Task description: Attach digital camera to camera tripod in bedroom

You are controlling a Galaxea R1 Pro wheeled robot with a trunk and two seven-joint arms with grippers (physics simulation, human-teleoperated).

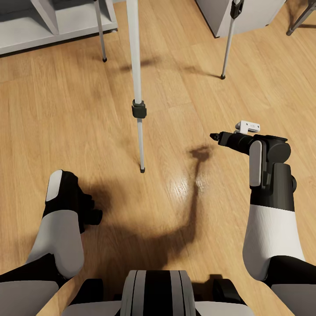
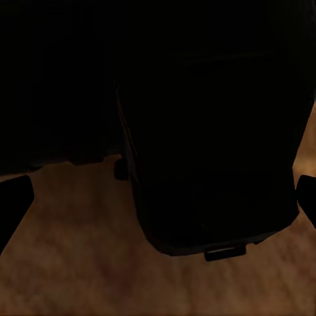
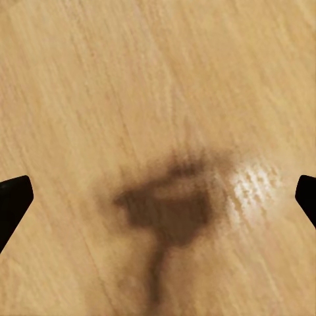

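Note:
Three thin silver-white legs of the camera tripod (image 1: 139,131) stand on the wood-plank floor ahead of me; the middle leg carries a black collar (image 1: 138,109), and the tripod's head is above the picture's edge. The digital camera is at my left gripper. My right gripper (image 1: 214,137) hovers over the floor, right of the middle leg, pointing towards it. In the right wrist view it (image 3: 158,197) is open, with bare floor and its own shadow between the fingertips. My left gripper (image 1: 94,216) hangs low by my base; in the left wrist view it (image 2: 158,197) is open before the camera's large dark shape.
White cube shelving (image 1: 44,24) lines the far left, and a pale grey cabinet (image 1: 245,15) stands at the far right behind the tripod. A dark grey stool leg (image 1: 300,17) shows in the far right corner. My shadow lies across the floor (image 1: 184,188) between my arms.

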